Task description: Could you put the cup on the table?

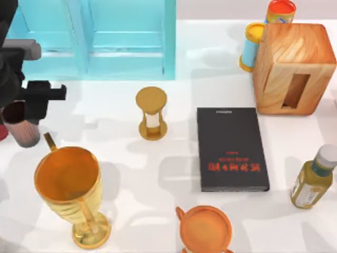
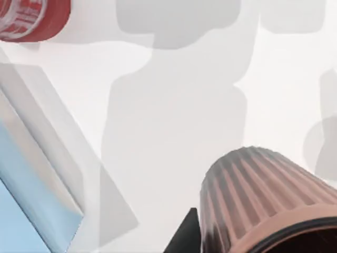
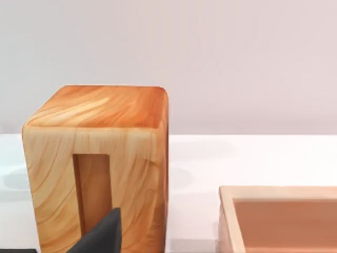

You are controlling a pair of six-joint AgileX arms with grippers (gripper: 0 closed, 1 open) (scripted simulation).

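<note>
Fingers of the left gripper (image 1: 23,108) grasp the cup (image 1: 21,126) at its rim, at the table's (image 1: 158,174) left edge.
The cup hangs just below the fingers, nearly upright, its long axis slightly tilted, mouth toward the gripper. The left wrist view shows its ribbed wall (image 2: 253,195) and a red object (image 2: 31,18) beyond; the top view shows the gold goblet (image 1: 71,190) near the cup. The right wrist view shows a dark fingertip (image 3: 100,234) before the wooden block (image 3: 97,163); I cannot tell whether those fingers are apart.
</note>
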